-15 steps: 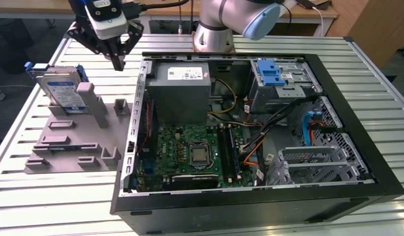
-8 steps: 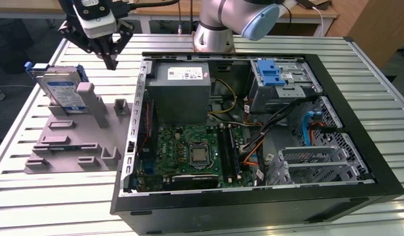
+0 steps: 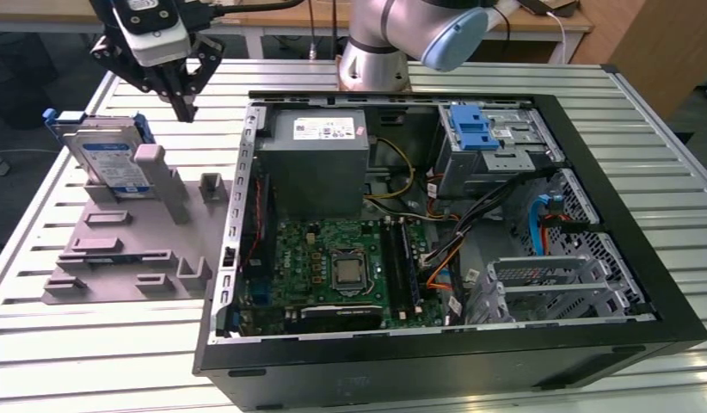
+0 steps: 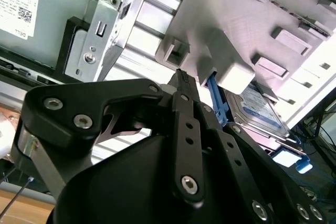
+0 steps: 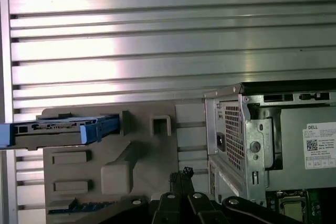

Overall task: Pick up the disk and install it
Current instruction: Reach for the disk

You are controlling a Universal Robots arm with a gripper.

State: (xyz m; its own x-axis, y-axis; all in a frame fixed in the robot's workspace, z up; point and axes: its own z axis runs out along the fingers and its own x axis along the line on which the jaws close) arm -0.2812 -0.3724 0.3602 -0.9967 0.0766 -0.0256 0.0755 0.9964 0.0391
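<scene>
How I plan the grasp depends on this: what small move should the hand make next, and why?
Probably slide the hand toward the exterior view's left until it is over the disk. The hand hangs shut and empty above the grey fixture, between the disk and the computer case, while the disk stands on edge in that fixture, untouched.

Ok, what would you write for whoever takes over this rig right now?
Pincer: shut, holding nothing, hovering above the grey fixture, apart from the disk.
Disk: standing on edge in the fixture, on the table, to the exterior view's left of the open computer case.
Done: nothing visible yet.
Left: pick-up and install, neither done.
</scene>
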